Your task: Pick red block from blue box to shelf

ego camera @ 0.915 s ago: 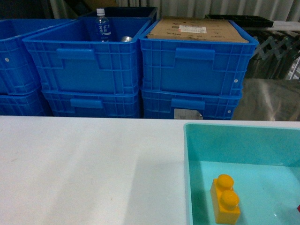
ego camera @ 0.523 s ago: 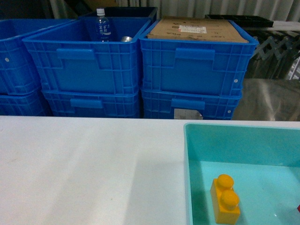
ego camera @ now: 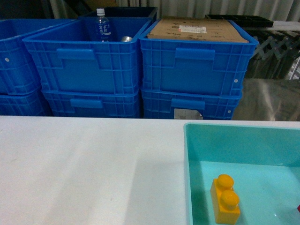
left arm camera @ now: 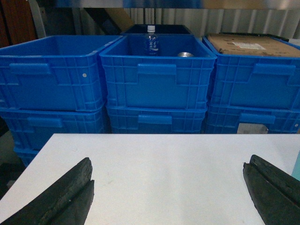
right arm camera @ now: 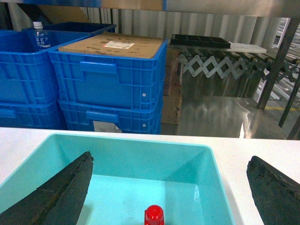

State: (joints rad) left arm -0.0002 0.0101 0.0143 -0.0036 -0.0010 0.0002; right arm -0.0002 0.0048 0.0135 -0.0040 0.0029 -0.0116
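Red block point(right arm camera: 154, 215) low in the right wrist view, inside the blue box point(right arm camera: 212, 173) near its front middle — only one round stud and a bit of body showing, so long axis not readable. In the head view just a red sliver at the right edge. One yellow brick point(ego camera: 225, 199) in the same box, two studs up, long axis running front to back, well apart from the red one.

Box resting on the white surface point(ego camera: 84, 168), at its right part. Right end effector point(right arm camera: 168, 187) spread wide above the box, one dark finger to each side, holding nothing. Left end effector point(left arm camera: 168, 187) likewise wide over bare white surface, gripping nothing.

Behind the surface, dark blue crates point(ego camera: 84, 61) stacked two high — three stacks in the left wrist view. One water bottle point(ego camera: 102, 26) in the middle top crate, label unreadable. Cardboard sheet point(ego camera: 197, 30) over the right top crate, bearing a white sticker with print too small to read. Another pale label on the crate below.
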